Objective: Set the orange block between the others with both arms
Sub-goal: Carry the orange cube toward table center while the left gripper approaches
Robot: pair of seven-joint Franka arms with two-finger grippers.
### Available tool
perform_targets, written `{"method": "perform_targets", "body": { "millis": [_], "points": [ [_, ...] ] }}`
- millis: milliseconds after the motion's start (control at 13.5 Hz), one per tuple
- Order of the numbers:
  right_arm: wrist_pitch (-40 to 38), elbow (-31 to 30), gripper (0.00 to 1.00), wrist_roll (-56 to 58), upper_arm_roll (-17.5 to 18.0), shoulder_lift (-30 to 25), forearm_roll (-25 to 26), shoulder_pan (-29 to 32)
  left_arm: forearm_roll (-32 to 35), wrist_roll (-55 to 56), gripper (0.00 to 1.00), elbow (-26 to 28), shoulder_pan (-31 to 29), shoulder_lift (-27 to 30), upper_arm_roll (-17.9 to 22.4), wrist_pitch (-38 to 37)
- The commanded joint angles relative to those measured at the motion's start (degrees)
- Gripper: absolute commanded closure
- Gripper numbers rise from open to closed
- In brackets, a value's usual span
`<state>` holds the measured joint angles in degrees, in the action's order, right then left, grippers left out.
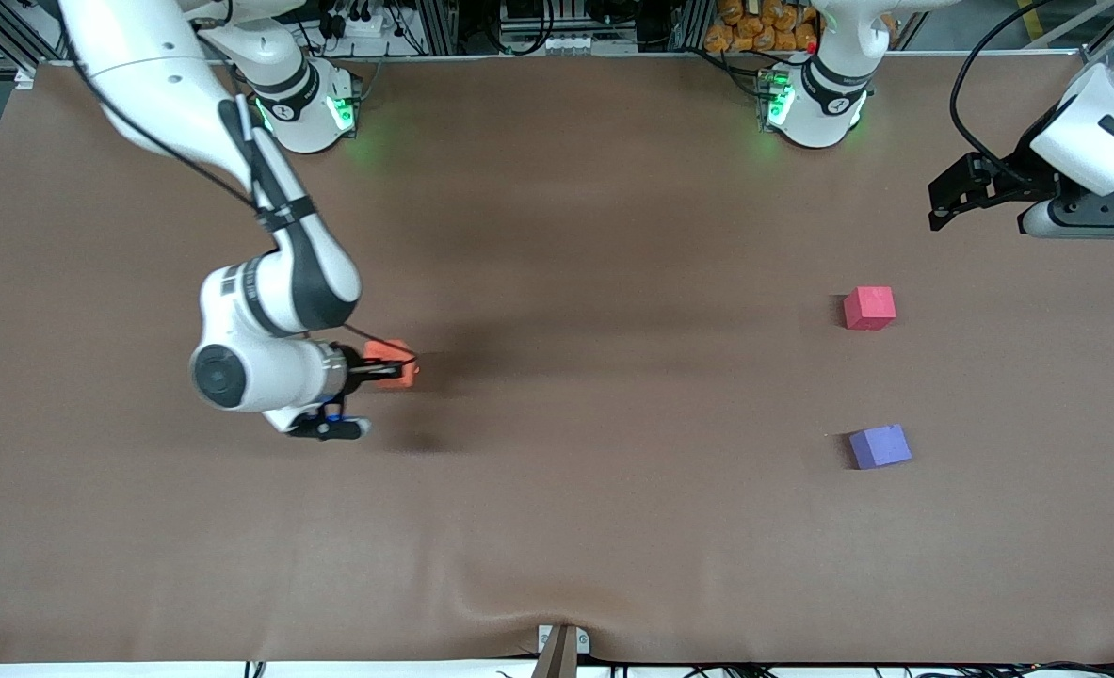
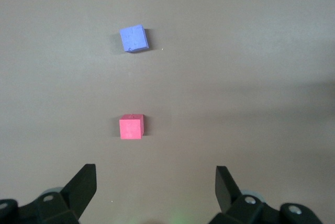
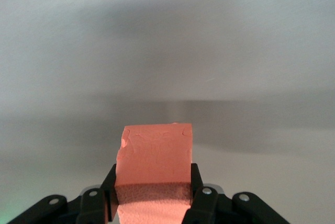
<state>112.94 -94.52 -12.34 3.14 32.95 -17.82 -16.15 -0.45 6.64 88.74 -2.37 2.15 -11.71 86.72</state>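
Note:
The orange block (image 1: 393,363) is clamped between the black fingers of my right gripper (image 1: 389,367), toward the right arm's end of the table. The right wrist view shows the orange block (image 3: 155,169) squeezed on both sides by the right gripper (image 3: 153,188). The pinkish-red cube (image 1: 869,308) and the purple-blue cube (image 1: 879,446) rest apart near the left arm's end, the purple-blue one nearer the front camera. My left gripper (image 1: 941,215) waits open and empty up by the table's edge. In the left wrist view the left gripper (image 2: 156,181) looks down on the pinkish-red cube (image 2: 131,127) and purple-blue cube (image 2: 133,38).
The brown table cover (image 1: 557,527) has a wrinkle at its front edge by a small bracket (image 1: 561,645). Both arm bases (image 1: 307,108) glow green along the table's back edge.

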Motion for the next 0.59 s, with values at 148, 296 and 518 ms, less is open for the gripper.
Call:
{"method": "perform_targets", "body": {
  "millis": [148,296,518],
  "points": [
    [3.16,0.73,0.45,-5.05,-0.50,-0.17,-2.39,-8.79,-0.60,0.66,0.00,-1.81,0.35,-3.12,-0.25,-0.32],
    [4.48,1.26,0.46,-11.96,-0.85,0.27,-2.75,-13.36,-0.95,0.22,0.00,-1.81,0.53,-6.61,-0.42,0.03],
    [8.78,1.79,0.46,-17.18,-0.85,2.38,-2.75,-19.07,-0.43,0.39,0.00,-2.42,1.84,-13.49,-1.83,1.08]
  ]
}}
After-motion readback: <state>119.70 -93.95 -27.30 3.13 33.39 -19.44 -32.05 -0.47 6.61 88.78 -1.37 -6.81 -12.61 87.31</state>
